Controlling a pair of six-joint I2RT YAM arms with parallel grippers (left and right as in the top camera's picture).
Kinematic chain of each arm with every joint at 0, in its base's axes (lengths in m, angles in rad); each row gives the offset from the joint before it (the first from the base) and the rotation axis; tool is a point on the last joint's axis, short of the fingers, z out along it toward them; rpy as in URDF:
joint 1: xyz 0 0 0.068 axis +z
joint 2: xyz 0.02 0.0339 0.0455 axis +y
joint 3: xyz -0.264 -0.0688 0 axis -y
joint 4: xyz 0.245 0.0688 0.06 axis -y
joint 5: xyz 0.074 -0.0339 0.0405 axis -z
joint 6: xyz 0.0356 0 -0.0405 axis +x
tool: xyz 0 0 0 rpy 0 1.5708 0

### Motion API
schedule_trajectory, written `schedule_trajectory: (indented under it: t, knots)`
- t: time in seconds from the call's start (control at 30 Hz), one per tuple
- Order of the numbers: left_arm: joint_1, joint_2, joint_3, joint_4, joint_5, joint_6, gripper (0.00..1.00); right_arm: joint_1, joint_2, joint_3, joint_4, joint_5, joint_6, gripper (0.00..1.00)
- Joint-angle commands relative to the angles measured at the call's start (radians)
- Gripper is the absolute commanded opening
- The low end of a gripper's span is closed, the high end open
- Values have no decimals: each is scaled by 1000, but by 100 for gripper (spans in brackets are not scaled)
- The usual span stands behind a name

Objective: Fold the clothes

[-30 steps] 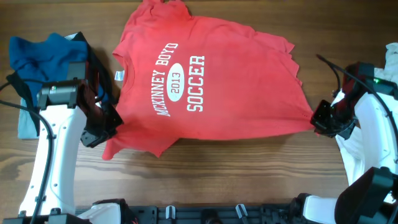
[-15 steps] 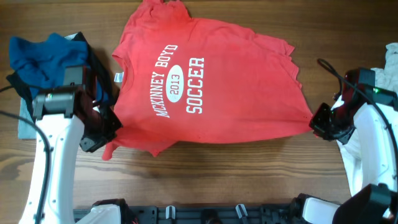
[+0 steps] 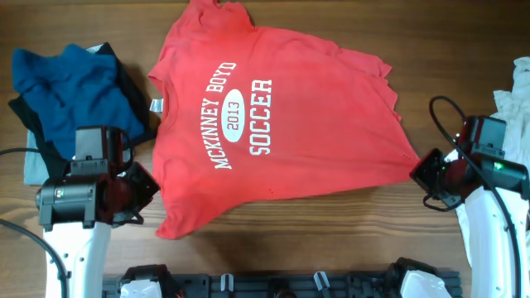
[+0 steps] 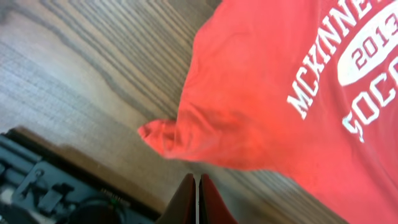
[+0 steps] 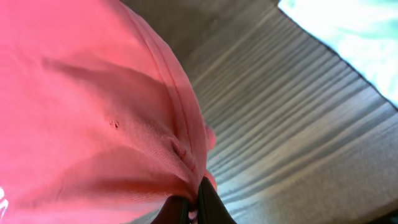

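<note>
Right claw (image 5: 194, 210) pinches a bunch of cloth at the hem corner of the red shirt (image 5: 81, 112), fingers closed tight on it. Left claw (image 4: 198, 198) is pressed together with nothing that we can see between its tips. The shirt's near sleeve (image 4: 163, 138) lies crumpled on the table (image 4: 74, 68) just ahead of those tips.

From above, we see the shirt spread print-up, its long axis running across the table from collar (image 3: 159, 103) on the left to hem on the right. Each arm thus stands at one end: the left nearer collar and sleeve, the right at the hem. We judge that the coming move turns on the left side, where the cloth lies forward of the claw and toward the table's middle, with the sleeve tip the nearest thing to take.

The left tips do not touch the sleeve, as the left wrist view shows them clear of it. The far sleeve is cut off at the top edge. A blue heap (image 3: 66, 83) sits beyond the left arm, and white cloth (image 3: 513, 99) is cropped at the right edge. The right wrist view is washed pink, so the weave blurs.
</note>
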Motion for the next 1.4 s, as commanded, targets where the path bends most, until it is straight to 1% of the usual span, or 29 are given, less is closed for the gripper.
schedule_trajectory:
  t: [0.0,0.1,0.13,0.17,0.2,0.23,0.27,0.3,0.43,0.53,0.73,0.9,0.97,1.1,1.27,1.37]
  knots:
    - [4,23,-15,41,-21,-21,4,-2,-8,0,3,-5,6,4]
    - [4,53,-15,43,-21,-21,4,-2,2,0,2,-4,-5,4]
    - [4,66,-15,37,-21,-20,8,-2,6,0,3,-4,-5,4]
    - [4,81,-15,27,-20,-20,16,-2,10,0,3,-4,-5,4]
    - [4,98,-16,16,-20,-20,35,-2,13,0,3,-5,-5,4]
    - [4,117,-20,8,-16,-20,49,-2,13,0,2,-4,-7,4]
    - [4,131,-28,5,-9,-20,57,-2,13,0,3,-5,-14,4]
    - [4,143,-36,5,0,-20,58,-2,13,0,5,-5,-22,4]
    - [4,211,-74,26,70,-18,59,-2,13,0,5,-4,-32,4]
    - [4,264,-79,27,78,-21,61,-2,13,0,5,-4,-44,4]
    - [4,349,-92,25,78,-32,62,-2,13,0,6,-4,-57,4]
    - [4,362,-178,83,132,-47,58,-2,13,0,6,-4,-61,4]
    - [4,362,-211,120,165,-47,53,-2,13,0,8,-4,-61,4]
    - [4,362,-243,153,167,-47,49,-2,13,0,8,-5,-61,4]
    - [4,362,-285,208,167,-47,49,-2,13,0,7,-5,-64,4]
    - [4,362,-336,259,167,-47,44,-2,13,0,7,-5,-69,4]
